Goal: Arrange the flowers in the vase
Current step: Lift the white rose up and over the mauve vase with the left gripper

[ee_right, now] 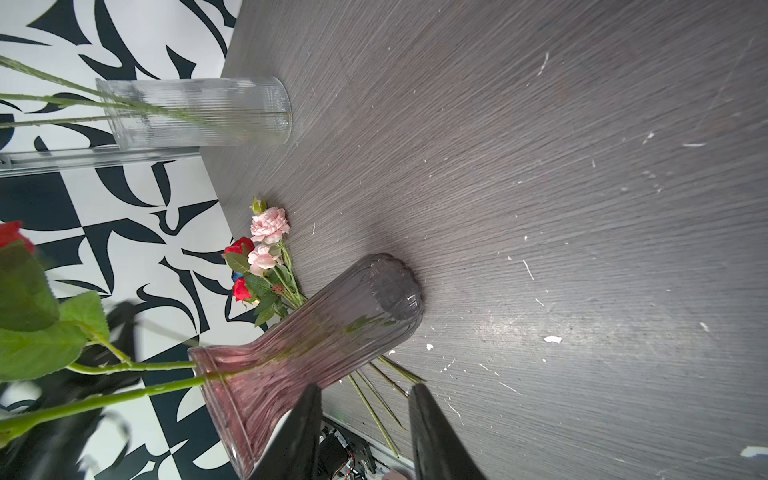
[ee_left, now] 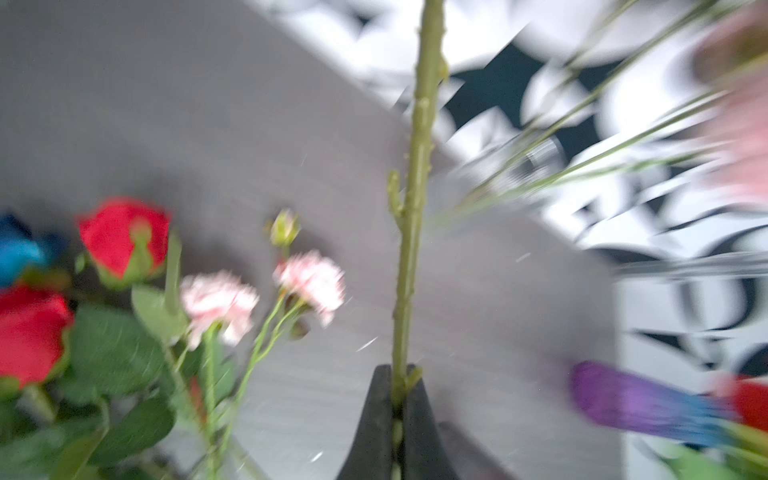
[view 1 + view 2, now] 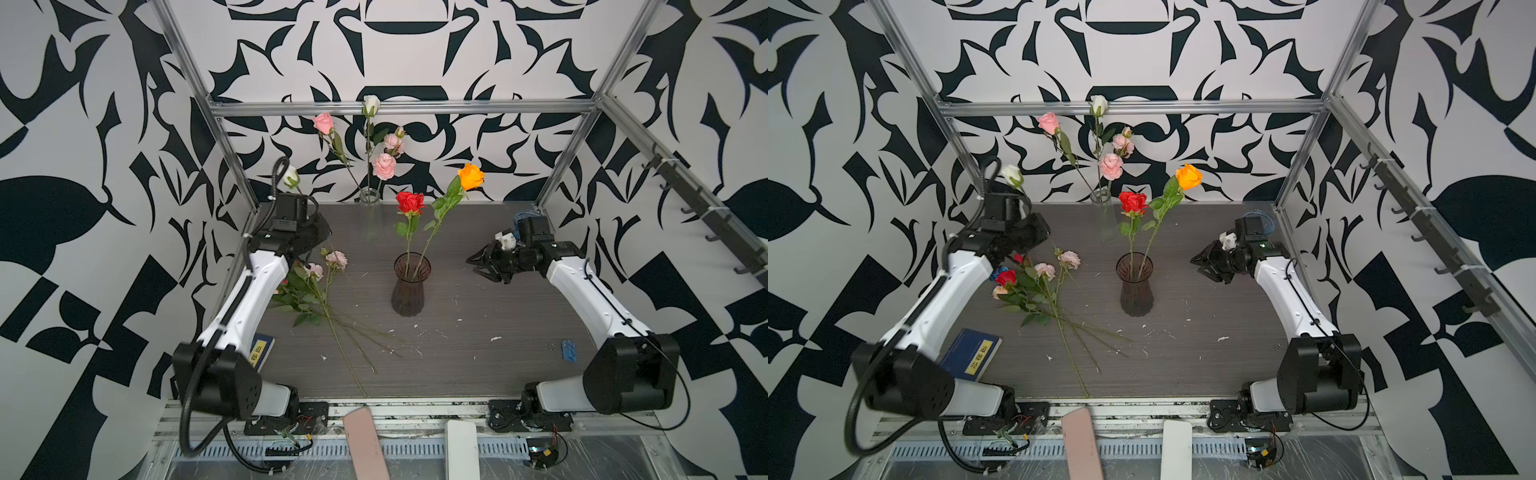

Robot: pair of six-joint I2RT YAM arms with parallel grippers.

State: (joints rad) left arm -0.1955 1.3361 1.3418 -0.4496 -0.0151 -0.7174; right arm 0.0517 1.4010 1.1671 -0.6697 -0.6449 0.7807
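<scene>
We see a desk (image 1: 540, 166) of dark wood grain, matt, flecked with white chips. The purple vase (image 1: 332, 332) and the clear vase (image 1: 199, 112) are ribbed, glossy glass. The green stem (image 2: 415, 166) looks like moulded plastic, knobbly and dull; the pink blooms (image 1: 269, 224) like frayed cloth. The frame rail (image 3: 498, 107) is brushed metal.

A dark purple ribbed glass vase (image 3: 409, 291) stands mid-table on the grey wood-grain tabletop (image 3: 478, 365), holding a red rose (image 3: 410, 202) and a taller orange rose (image 3: 471, 176). Behind it a clear glass vase (image 3: 371, 220) carries pink and white blooms (image 3: 384, 166). At left, loose flowers (image 3: 316, 282) lie beside the left arm (image 3: 253, 291), a white rose (image 3: 291, 176) poking up above its wrist. The right gripper (image 3: 472, 266) hangs right of the purple vase, jaws apart.
</scene>
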